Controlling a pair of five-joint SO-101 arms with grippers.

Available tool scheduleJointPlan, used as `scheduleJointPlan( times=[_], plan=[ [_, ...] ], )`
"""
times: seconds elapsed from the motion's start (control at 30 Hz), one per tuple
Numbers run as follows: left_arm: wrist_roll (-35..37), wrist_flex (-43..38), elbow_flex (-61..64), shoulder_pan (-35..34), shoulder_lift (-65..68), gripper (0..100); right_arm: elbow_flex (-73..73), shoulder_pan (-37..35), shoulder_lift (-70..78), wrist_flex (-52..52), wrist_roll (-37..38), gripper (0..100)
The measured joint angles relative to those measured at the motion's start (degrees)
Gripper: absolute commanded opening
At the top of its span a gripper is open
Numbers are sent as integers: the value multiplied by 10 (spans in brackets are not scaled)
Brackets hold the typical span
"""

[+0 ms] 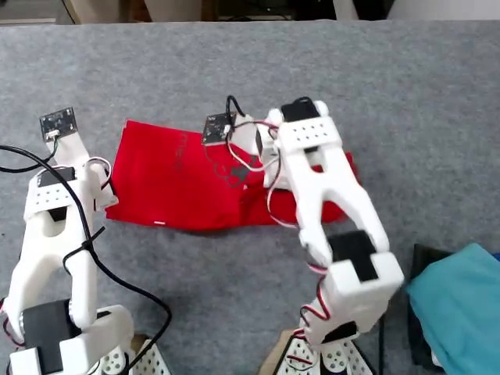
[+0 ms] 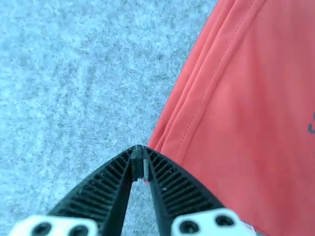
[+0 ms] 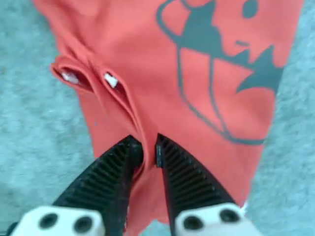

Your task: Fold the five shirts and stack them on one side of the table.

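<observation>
A red shirt (image 1: 168, 176) with a dark graphic lies partly folded across the middle of the grey felt table (image 1: 406, 94). At the shirt's near-left corner, my left gripper (image 1: 109, 205) is shut; in the left wrist view its fingertips (image 2: 139, 164) are at the very corner of the red shirt (image 2: 246, 123). My right gripper (image 1: 248, 176) is over the shirt's middle. In the right wrist view it (image 3: 150, 150) is shut on a raised fold of the red shirt (image 3: 147, 64), beside two small loops of fabric and the graphic.
A teal shirt (image 1: 461, 305) lies bunched at the near right edge on a dark object (image 1: 422, 258). Bare felt stretches behind the red shirt and to the far right. Cables trail from both arms.
</observation>
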Motion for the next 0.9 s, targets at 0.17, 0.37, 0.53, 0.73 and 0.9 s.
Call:
scheduleJointPlan(
  times=[0.17,0.37,0.53,0.73,0.9],
  plan=[
    [0,0,2,0,0,19,-66,4,55,0,5,344],
    [-10,0,2,0,0,19,-101,45,53,27,5,390],
    [-11,0,2,0,0,19,-103,75,-5,91,4,228],
    [25,3,-32,-1,0,113,-52,110,-89,97,-76,48],
    [60,48,-100,-2,0,246,13,156,-88,0,-193,73]
  ],
)
